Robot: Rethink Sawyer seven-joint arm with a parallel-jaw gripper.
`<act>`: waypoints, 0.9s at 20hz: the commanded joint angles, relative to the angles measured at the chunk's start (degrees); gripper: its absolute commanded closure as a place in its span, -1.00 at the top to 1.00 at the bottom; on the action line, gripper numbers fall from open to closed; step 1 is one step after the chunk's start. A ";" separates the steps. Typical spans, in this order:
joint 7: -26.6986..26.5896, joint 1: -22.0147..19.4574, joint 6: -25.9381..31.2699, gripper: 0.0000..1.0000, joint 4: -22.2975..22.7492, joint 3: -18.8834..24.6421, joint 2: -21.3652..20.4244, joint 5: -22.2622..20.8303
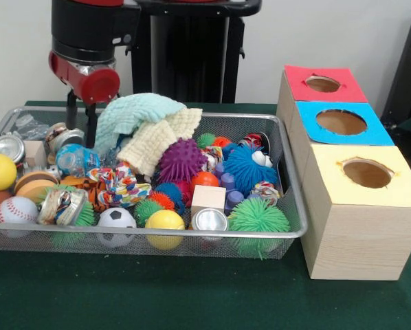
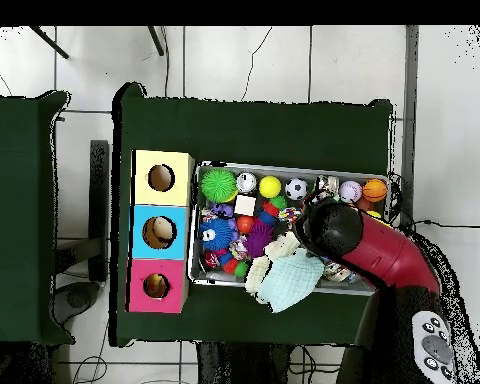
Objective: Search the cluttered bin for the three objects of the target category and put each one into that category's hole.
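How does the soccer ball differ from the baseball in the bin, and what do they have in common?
The soccer ball is white with black patches; the baseball is white with red stitching. In the front view the soccer ball lies against the bin's near wall beside a yellow ball, while the baseball sits nearer the bin's left end. Both are small, round sports balls resting among the clutter.

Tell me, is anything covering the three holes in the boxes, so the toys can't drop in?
No. The red hole, the blue hole and the yellow hole all look open, with nothing lying on them. The washcloths sit inside the wire bin, on top of other toys.
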 commanded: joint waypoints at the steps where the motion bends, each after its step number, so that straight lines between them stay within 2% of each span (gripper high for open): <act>1: 11.23 0.38 -3.51 1.00 4.09 3.54 4.59 2.93; 3: 11.88 0.56 -3.41 1.00 3.77 3.03 5.06 3.70; 4: 13.82 2.31 -4.79 1.00 6.33 2.56 4.44 4.23; 5: 14.23 2.67 -5.13 1.00 6.26 2.12 4.73 4.48; 8: 14.14 2.99 -6.07 1.00 5.35 1.57 6.01 5.05; 11: 13.07 3.19 -5.09 1.00 4.33 0.94 6.96 5.38; 14: 12.36 4.38 -1.59 1.00 2.38 -0.85 8.17 5.54; 18: 12.44 5.14 -1.75 1.00 0.01 -1.09 11.20 6.59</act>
